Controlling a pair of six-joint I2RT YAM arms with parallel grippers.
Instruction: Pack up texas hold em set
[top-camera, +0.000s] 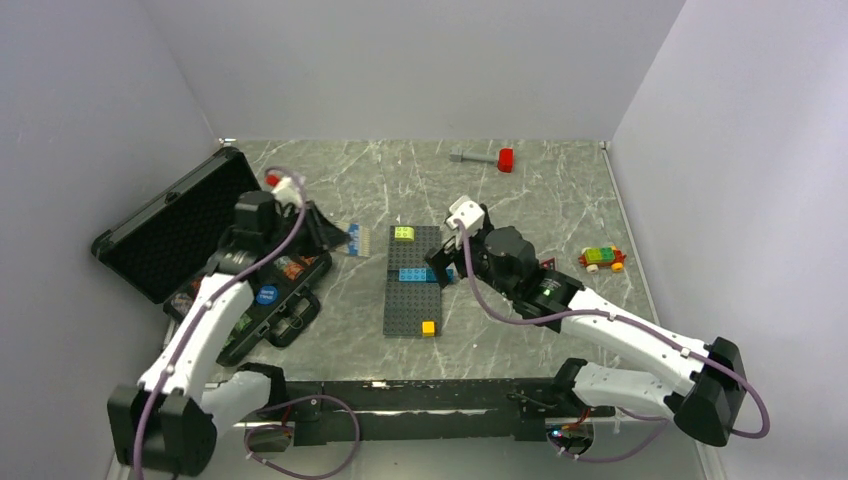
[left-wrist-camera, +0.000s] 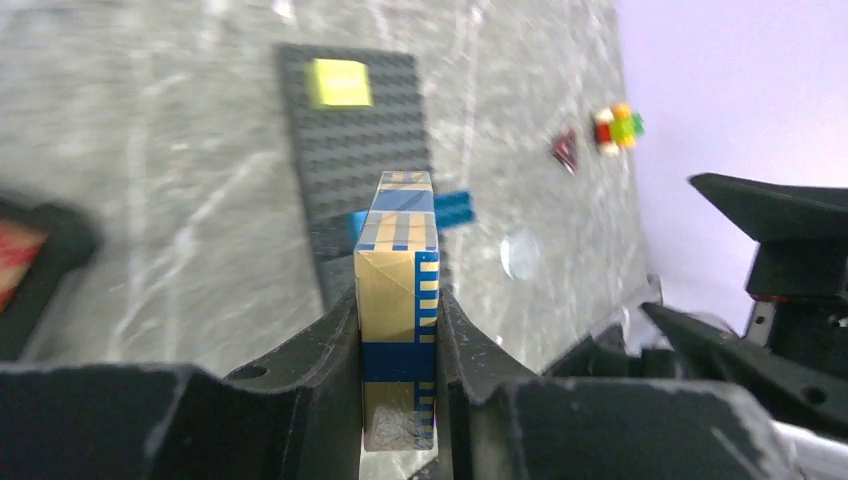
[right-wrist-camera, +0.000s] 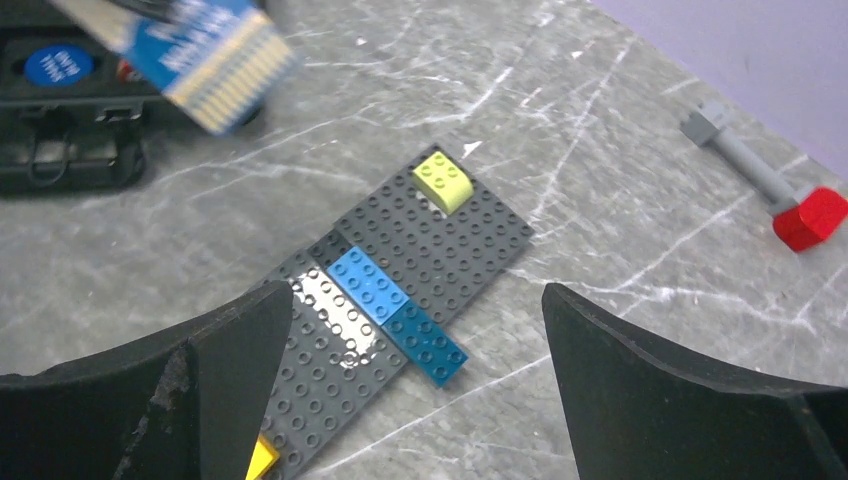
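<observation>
Left gripper (left-wrist-camera: 397, 318) pinches the blue-white card pack (left-wrist-camera: 397, 255) edge-on. Its jaws press on the two broad faces and the pack sticks out past the fingertips. The pack is held up off the table (top-camera: 560, 200), just right of the open black case (top-camera: 165, 240) and left of the dark grey baseplate (top-camera: 410, 300), touching neither (clearest in the top view).

The case sits at the table's left side, with the lid opened out toward the left wall and the foam-lined base nearer the arms. A blue button (top-camera: 266, 294) lies in the base. Something orange-red lies beside it, too small to name.

Right gripper (right-wrist-camera: 418, 300) is spread wide, with nothing between the fingers (right-wrist-camera: 230, 370), and hovers over the middle of the baseplate. On the plate:
- a lime brick (right-wrist-camera: 443, 180) sits at the far end;
- a light blue brick (right-wrist-camera: 368, 284) sits mid-plate;
- a teal brick (right-wrist-camera: 428, 342) touches the light blue one and overhangs the plate's edge;
- a yellow brick (top-camera: 428, 327) sits at the near end.

The hammer (top-camera: 485, 157) lies flat near the far edge of the table, well apart from both arms. A small brick car (top-camera: 602, 258) sits on the table to the right of the right arm.
</observation>
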